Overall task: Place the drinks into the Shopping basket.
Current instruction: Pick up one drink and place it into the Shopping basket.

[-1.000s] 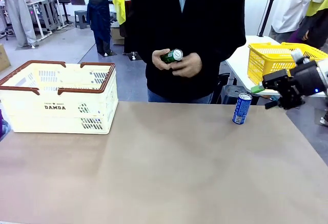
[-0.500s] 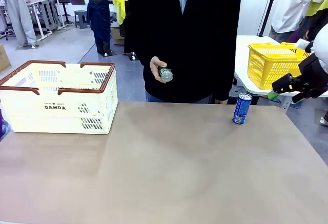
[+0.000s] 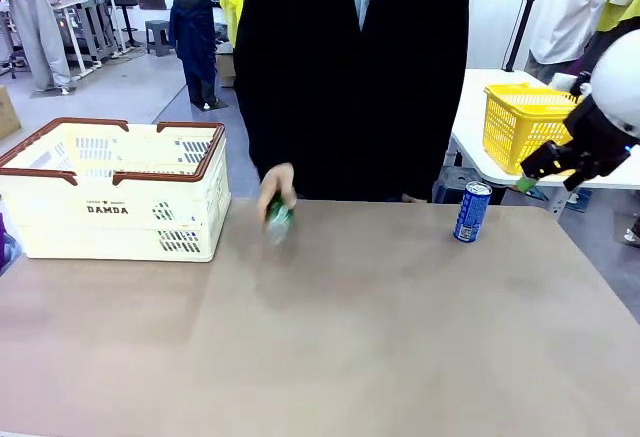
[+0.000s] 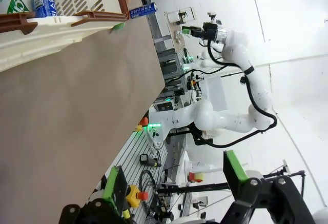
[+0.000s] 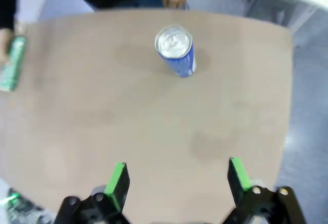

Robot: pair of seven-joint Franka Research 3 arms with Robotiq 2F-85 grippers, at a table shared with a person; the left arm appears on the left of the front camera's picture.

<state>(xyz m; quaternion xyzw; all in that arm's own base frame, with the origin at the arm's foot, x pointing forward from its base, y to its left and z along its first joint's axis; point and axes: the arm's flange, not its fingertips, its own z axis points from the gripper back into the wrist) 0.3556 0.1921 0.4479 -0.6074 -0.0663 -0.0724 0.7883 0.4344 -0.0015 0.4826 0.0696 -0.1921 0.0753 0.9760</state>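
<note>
Blue can (image 3: 472, 212) stands upright, easy for my right gripper (image 5: 178, 170), spread wide above it; left gripper (image 4: 173, 167) is spread too

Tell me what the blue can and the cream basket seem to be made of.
The blue can looks like thin metal, probably aluminium: it has a bright silver top and a glossy printed wall. The cream basket looks like moulded plastic with a matt finish, going by its slotted walls and brown rim.

Tan table (image 3: 400, 337), cream Shopping basket (image 3: 120, 192) sitting at its left end, 1 blue can (image 3: 471, 212) standing upright near the far right edge
</note>
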